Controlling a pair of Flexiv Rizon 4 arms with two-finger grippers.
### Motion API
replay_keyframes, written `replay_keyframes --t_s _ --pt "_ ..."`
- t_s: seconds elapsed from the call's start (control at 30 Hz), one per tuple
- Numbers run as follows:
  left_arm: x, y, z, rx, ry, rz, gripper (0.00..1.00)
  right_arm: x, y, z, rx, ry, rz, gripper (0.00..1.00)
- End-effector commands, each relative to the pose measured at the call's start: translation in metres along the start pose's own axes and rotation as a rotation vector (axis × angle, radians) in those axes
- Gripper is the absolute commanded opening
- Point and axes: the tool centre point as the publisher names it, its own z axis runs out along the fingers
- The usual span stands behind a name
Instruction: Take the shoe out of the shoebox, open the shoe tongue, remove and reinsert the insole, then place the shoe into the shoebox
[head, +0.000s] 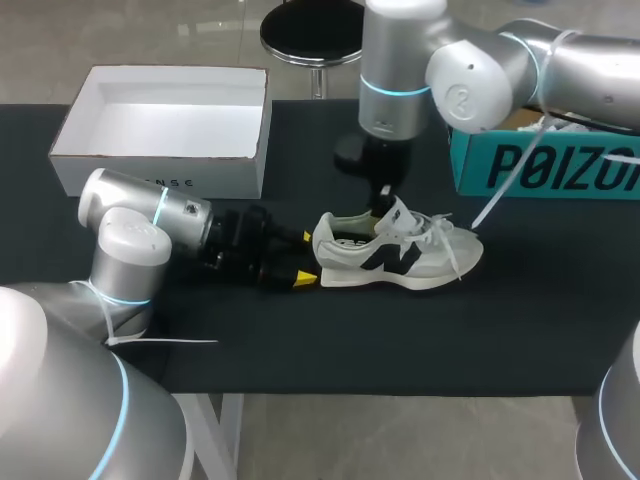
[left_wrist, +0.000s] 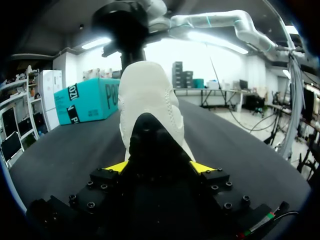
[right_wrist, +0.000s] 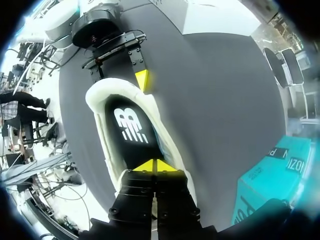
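A white and grey sneaker (head: 400, 255) with a black logo lies upright mid-table, toe to the right. My left gripper (head: 304, 258) lies low on the table behind it, and its yellow tips touch the heel (left_wrist: 147, 95) from both sides. One of its fingers (right_wrist: 142, 80) shows beside the heel in the right wrist view. My right gripper (right_wrist: 156, 165) comes down from above into the shoe's opening. It is shut, with its tips together at the front end of the black insole (right_wrist: 132, 130), by the tongue. Whether it pinches the insole I cannot tell.
An open white shoebox (head: 160, 170), empty, stands at the back left. A teal box (head: 540, 165) stands at the back right, close behind my right arm. Bare dark mat lies in front of the shoe.
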Motion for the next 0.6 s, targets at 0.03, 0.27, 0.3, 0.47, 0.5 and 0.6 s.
replay_keyframes --t_s 0.03,0.27,0.3,0.47,0.5,0.6 --pt "-0.001 0.002 0.002 -0.002 0.001 0.0 0.0 0.003 -0.003 0.003 -0.004 0.005 -0.003 0.0" --pt "-0.001 0.002 0.002 -0.002 0.001 0.0 0.0 0.008 0.004 0.017 0.006 0.03 -0.037 0.0" --pt "-0.001 0.002 0.002 -0.002 0.001 0.0 0.0 0.008 0.005 0.018 0.009 0.03 -0.042 0.02" --pt "-0.001 0.002 0.002 -0.002 0.001 0.0 0.0 0.007 0.005 0.022 0.013 0.038 -0.046 0.35" --pt "-0.001 0.002 0.002 -0.002 0.001 0.0 0.0 0.007 0.005 0.023 0.013 0.039 -0.046 0.36" --pt "-0.001 0.002 0.002 -0.002 0.001 0.0 0.0 0.005 0.005 0.025 0.022 0.047 -0.047 0.4"
